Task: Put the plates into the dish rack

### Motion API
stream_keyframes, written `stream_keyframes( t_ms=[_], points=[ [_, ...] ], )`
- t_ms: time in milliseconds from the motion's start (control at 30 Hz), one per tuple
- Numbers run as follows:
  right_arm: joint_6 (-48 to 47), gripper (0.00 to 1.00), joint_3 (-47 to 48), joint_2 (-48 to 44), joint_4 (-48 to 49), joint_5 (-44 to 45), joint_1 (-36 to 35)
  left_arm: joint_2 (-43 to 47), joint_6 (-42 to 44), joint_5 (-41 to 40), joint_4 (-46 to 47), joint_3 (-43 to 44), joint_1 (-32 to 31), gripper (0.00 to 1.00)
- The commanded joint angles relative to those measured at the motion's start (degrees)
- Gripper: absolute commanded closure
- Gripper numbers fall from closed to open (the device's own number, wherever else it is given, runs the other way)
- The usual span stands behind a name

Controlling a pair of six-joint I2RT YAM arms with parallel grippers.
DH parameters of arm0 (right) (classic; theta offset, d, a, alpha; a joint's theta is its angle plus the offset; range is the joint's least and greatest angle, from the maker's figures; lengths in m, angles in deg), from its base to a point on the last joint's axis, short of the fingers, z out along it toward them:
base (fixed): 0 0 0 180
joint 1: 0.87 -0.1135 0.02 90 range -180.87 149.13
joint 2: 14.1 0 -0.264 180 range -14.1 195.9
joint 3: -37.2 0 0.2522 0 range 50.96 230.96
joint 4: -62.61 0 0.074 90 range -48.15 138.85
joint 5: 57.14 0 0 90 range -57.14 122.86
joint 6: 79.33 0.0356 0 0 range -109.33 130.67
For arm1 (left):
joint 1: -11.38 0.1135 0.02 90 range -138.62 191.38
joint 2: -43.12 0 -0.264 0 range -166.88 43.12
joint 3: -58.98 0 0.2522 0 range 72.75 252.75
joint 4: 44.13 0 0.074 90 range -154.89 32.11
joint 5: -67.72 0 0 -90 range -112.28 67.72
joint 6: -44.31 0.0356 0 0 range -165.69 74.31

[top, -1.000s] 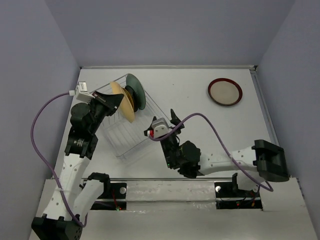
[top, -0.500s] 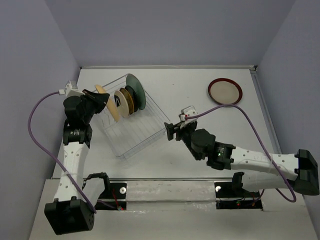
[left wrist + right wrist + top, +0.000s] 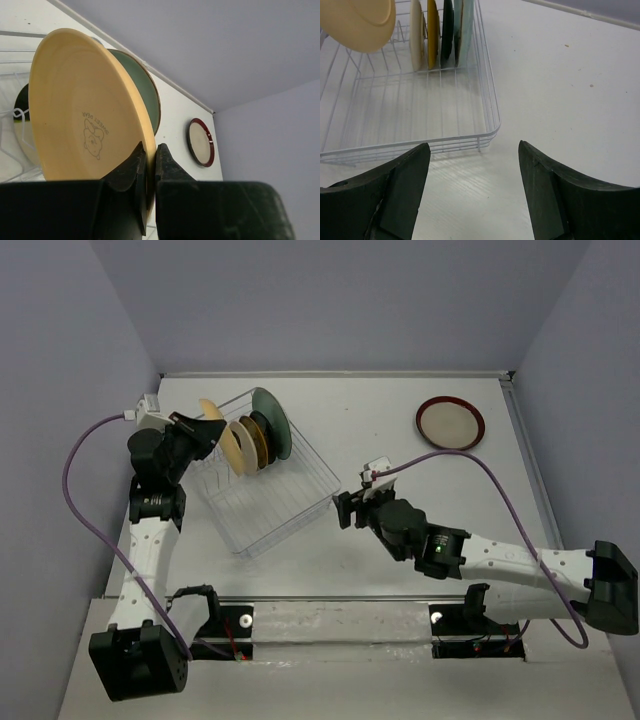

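Observation:
My left gripper [image 3: 150, 155] [image 3: 210, 426] is shut on the rim of the orange-yellow plate [image 3: 80, 115] [image 3: 207, 407], holding it on edge over the far left end of the dish rack [image 3: 275, 495] [image 3: 487, 100]. A cream plate [image 3: 415, 35], a yellow patterned one [image 3: 433, 32], a black one [image 3: 447, 30] and the mint-green one [image 3: 465, 27] [image 3: 272, 420] stand upright in the rack. At the back right, the red-rimmed beige plate [image 3: 450, 423] [image 3: 200, 142] lies flat on the table. My right gripper [image 3: 472, 150] [image 3: 345, 508] is open and holds nothing, well above the table by the rack's near right corner.
The white table [image 3: 400, 480] is walled by grey panels on three sides. A purple cable [image 3: 470, 465] arcs over the right arm and another [image 3: 75, 480] loops left of the left arm. The rack sits at an angle on the table's left half.
The right arm has lowered and turned its gripper near the rack. The left gripper has carried the orange-yellow plate toward the rack's far left end, uncovering the cream plate.

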Motion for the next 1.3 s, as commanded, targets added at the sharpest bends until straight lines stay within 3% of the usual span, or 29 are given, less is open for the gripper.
stream_keyframes(
  t_ms=[0, 533, 767, 867, 1000, 1100, 1200, 1267],
  points=[
    [2.4, 0.23, -0.9, -0.5, 1.3, -0.7, 1.8, 2.0, -1.5, 3.9, 6.3, 0.4, -0.3, 0.94],
    [2.8, 0.23, -1.9, 0.0, 1.5, -2.4, 3.3, -7.2, -1.7, 2.1, 12.2, -4.1, -0.4, 0.95],
    [3.4, 0.23, -1.9, 0.1, 1.5, -4.5, 4.4, -8.7, 0.1, -7.8, 7.5, -5.2, -1.9, 0.93],
    [3.7, 0.23, -2.0, 0.0, 1.3, -5.0, 4.4, -11.0, 0.4, -7.2, 7.2, -4.1, -2.1, 0.84],
    [4.0, 0.23, -2.4, -0.9, 1.2, -5.0, 4.4, -11.8, 2.4, -8.4, 4.9, -1.5, -2.9, 0.62],
    [4.1, 0.23, -2.6, -1.1, 0.9, -4.8, 4.9, -11.3, 3.8, -10.4, 3.4, 0.6, -3.8, 0.39],
    [4.5, 0.23, -2.6, -1.2, 0.7, -5.5, 5.5, -10.8, 4.5, -10.8, 2.7, 1.7, -4.1, 0.28],
    [4.9, 0.23, -2.6, -1.2, 0.4, -6.4, 6.6, -10.0, 5.5, -11.1, 2.1, 2.8, -4.2, 0.16]
  ],
)
